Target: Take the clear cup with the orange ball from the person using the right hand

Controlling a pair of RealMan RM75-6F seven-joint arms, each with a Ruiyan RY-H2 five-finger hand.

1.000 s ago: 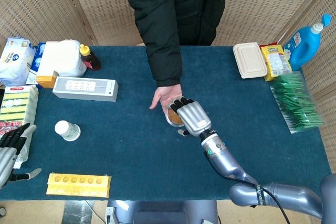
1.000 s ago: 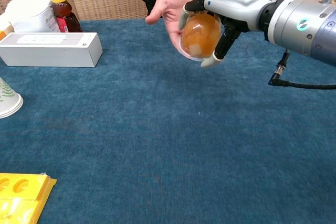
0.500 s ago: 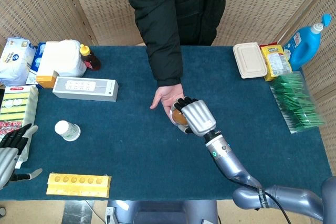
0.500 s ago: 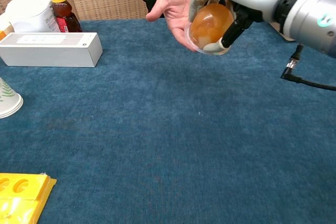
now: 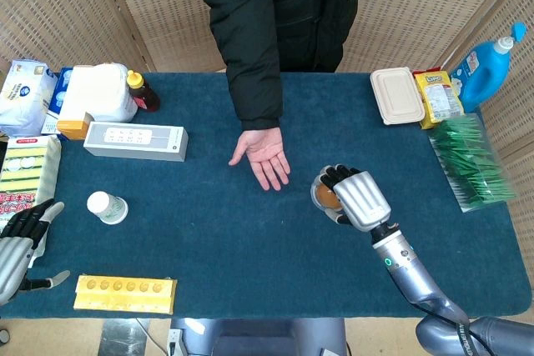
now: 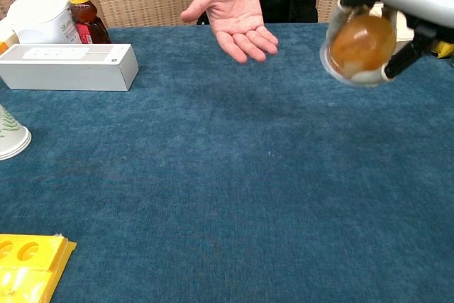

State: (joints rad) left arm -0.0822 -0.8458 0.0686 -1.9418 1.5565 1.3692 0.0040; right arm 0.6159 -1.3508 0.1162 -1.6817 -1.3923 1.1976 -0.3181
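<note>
The clear cup (image 6: 357, 47) with the orange ball (image 6: 363, 40) inside it sits in the right hand (image 5: 357, 198), whose fingers (image 6: 397, 62) are wrapped around its wall, with a thumb tip pressing near its lower edge. The cup is somewhat tilted, held up above the blue table (image 6: 227, 196), toward the right half of it. In the head view only a sliver of orange shows past the dark fingertips (the back of the hand covers most of the cup).

The person's hand (image 5: 262, 156) lies apart from the cup, palm up with fingers spread, over the middle of the table and holding nothing.

The left hand (image 5: 17, 239) is at the near left edge of the table beside a pack of sponges (image 5: 25, 174); its fingers are spread and nothing is in them.

On the left side stand a white box (image 5: 135, 141), a paper cup (image 5: 107, 207) and a yellow tray (image 5: 125, 293) near the front edge. At the far left corner are a white jug (image 5: 100, 92) and a syrup bottle (image 5: 142, 90). On the right side are a beige lunch box (image 5: 395, 96), a blue detergent bottle (image 5: 486, 64) and a stack of green packets (image 5: 472, 160).
</note>
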